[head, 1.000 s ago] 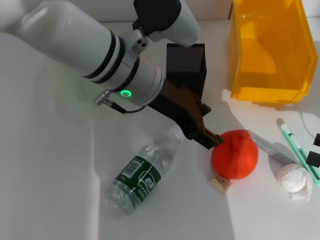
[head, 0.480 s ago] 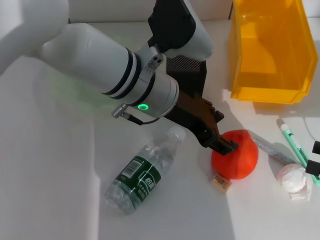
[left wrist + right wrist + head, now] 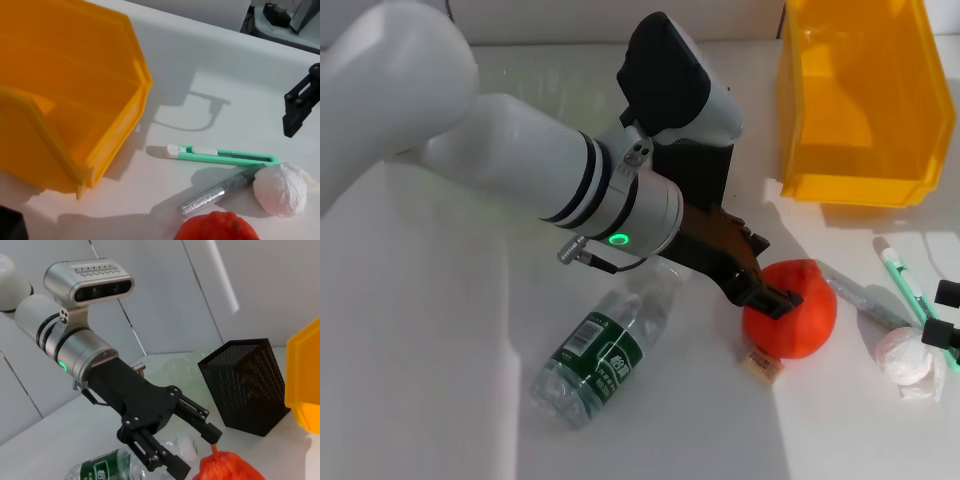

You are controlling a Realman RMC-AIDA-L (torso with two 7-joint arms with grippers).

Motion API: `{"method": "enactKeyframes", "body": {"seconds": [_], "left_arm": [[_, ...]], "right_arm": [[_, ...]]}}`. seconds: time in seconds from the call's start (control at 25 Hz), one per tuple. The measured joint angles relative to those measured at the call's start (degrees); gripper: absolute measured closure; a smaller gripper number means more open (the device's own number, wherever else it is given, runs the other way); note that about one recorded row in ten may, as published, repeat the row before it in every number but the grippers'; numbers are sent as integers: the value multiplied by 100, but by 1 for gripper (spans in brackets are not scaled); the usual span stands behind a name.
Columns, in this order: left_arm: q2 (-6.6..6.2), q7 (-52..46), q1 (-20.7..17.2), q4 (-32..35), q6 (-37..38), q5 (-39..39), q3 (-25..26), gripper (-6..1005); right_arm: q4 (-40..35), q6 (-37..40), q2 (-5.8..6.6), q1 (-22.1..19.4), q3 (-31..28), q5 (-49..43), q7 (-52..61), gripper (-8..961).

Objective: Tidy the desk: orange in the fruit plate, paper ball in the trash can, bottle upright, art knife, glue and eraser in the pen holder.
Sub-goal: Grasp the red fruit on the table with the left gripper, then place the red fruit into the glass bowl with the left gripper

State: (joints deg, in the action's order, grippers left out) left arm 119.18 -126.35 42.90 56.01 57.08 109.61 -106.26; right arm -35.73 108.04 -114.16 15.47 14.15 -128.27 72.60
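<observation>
Here we are on the orange step. Our left gripper (image 3: 772,297) sits in the middle of the head view, jaws spread apart, straddling the top of the orange (image 3: 792,310) at centre right; in the right wrist view one finger touches the fruit's stem, the other hangs beside it. Nothing is clamped yet. The fruit plate is faintly visible to us, partly behind the arm. Our right gripper (image 3: 942,315) waits at the right edge near the paper ball (image 3: 908,360); its fingers are open. Next, we judge, comes lowering further, closing round the orange, then lifting clear of the eraser (image 3: 761,364) touching its lower side.
</observation>
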Motion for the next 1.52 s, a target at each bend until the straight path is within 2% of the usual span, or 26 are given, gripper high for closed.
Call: {"method": "enactKeyframes", "body": {"seconds": [0.24, 0.52, 0.88, 1.32, 1.48, 1.52], "left_arm": [[-1, 27, -82, -96, -197, -152, -120, 232], [0, 567, -122, -494, -411, -900, -298, 245], [0, 576, -229, -597, -824, -960, -475, 263], [-2, 597, -448, -386, -861, -976, -468, 695], [-20, 854, -655, -91, -667, -1096, -408, 841], [-37, 1041, -799, 68, -409, -1268, -196, 877]], "right_arm": [[4, -6, -20, 50, 0, -41, 7, 266], [5, -14, -21, 148, -1, -94, 43, 266], [5, -26, -63, 259, -1, -120, 53, 266], [5, -119, -93, 265, -1, -126, 61, 266], [5, -119, -99, 295, -1, -129, 62, 266], [5, -120, -99, 303, -1, -129, 62, 266]]}}
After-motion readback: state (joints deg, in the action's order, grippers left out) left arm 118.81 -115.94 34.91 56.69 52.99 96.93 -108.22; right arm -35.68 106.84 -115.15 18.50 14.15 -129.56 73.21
